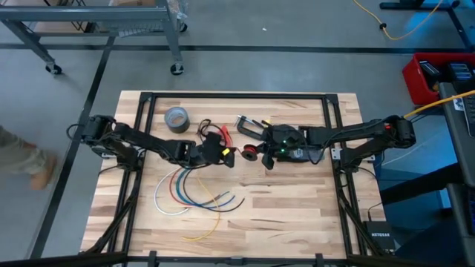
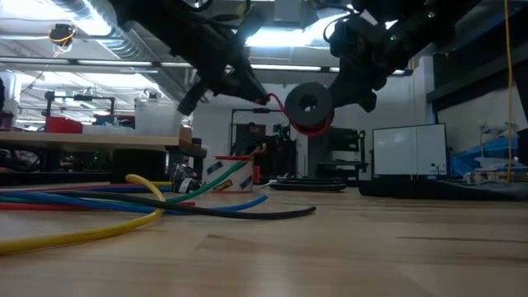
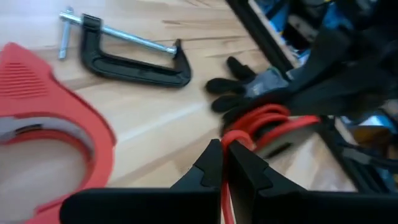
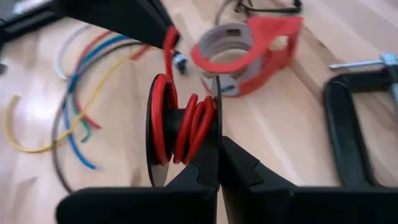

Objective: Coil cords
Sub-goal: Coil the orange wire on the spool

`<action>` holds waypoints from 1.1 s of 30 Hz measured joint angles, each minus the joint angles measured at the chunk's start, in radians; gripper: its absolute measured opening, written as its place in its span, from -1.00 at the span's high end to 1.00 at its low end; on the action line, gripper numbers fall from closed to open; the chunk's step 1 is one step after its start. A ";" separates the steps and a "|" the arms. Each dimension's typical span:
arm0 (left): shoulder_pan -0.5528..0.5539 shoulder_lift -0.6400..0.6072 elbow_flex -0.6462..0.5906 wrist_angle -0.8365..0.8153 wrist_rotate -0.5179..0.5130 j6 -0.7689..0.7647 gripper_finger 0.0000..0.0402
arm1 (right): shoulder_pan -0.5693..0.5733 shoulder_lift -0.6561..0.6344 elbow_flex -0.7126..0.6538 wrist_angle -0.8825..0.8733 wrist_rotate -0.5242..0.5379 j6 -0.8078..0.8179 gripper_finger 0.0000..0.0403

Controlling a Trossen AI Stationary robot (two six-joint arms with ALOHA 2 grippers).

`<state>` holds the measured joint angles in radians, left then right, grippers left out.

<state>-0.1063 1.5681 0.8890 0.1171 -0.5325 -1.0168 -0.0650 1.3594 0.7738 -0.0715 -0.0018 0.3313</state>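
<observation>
Mid-table, off the wood: right gripper [image 4: 217,155] clamped on black spool [image 4: 163,130] flange; left gripper [image 3: 225,163] at its 9 o'clock, pinched on red wire [image 3: 264,124]. Risk: slack lets loose turns spring off; overpull drags spool from the thin edge-grip.

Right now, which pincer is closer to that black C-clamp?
The right pincer: it holds the spool just beside the C-clamp. The left pincer pinches the red wire farther off.
</observation>
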 joint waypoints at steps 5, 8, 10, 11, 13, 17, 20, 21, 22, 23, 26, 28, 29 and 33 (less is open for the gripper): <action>0.012 0.000 -0.001 0.070 0.029 0.002 1.00 | 0.000 0.005 0.000 -0.029 0.054 0.000 0.97; 0.016 0.000 -0.001 0.107 0.035 0.001 1.00 | 0.000 0.022 0.000 -0.026 0.079 0.002 0.97; 0.016 0.000 -0.001 0.125 0.038 0.002 1.00 | 0.000 0.040 0.000 -0.019 0.094 0.010 0.97; 0.016 0.000 -0.001 0.132 0.039 0.002 1.00 | 0.000 0.050 0.000 -0.012 0.099 0.018 0.97; 0.016 0.000 -0.001 0.135 0.038 -0.003 1.00 | 0.000 0.071 0.000 0.020 0.102 0.033 0.97; 0.016 0.000 -0.001 0.139 0.036 -0.009 1.00 | 0.000 0.103 0.000 0.111 0.099 0.043 0.97; 0.016 0.000 -0.001 0.145 0.035 -0.011 1.00 | 0.000 0.121 -0.001 0.163 0.100 0.073 0.97; 0.016 0.000 -0.001 0.147 0.035 -0.011 1.00 | 0.000 0.131 -0.001 0.181 0.105 0.082 0.97; 0.016 0.000 -0.001 0.151 0.035 -0.011 1.00 | 0.000 0.139 -0.001 0.195 0.108 0.088 0.97; 0.016 0.000 -0.001 0.156 0.036 -0.011 1.00 | 0.000 0.148 -0.001 0.210 0.111 0.091 0.97; 0.016 0.000 -0.001 0.160 0.036 -0.011 1.00 | 0.000 0.172 -0.001 0.261 0.116 0.110 0.97; 0.016 0.001 -0.001 0.162 0.036 -0.011 1.00 | 0.000 0.183 -0.001 0.299 0.117 0.115 0.97; 0.014 0.003 -0.001 0.165 0.036 -0.012 1.00 | 0.000 0.185 -0.001 0.316 0.124 0.116 0.97; 0.006 0.008 0.001 0.173 0.036 -0.027 1.00 | 0.000 0.185 -0.002 0.372 0.154 0.117 0.97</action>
<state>-0.1001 1.5757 0.8898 0.2898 -0.4965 -1.0443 -0.0654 1.5440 0.7723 0.3009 0.1520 0.4487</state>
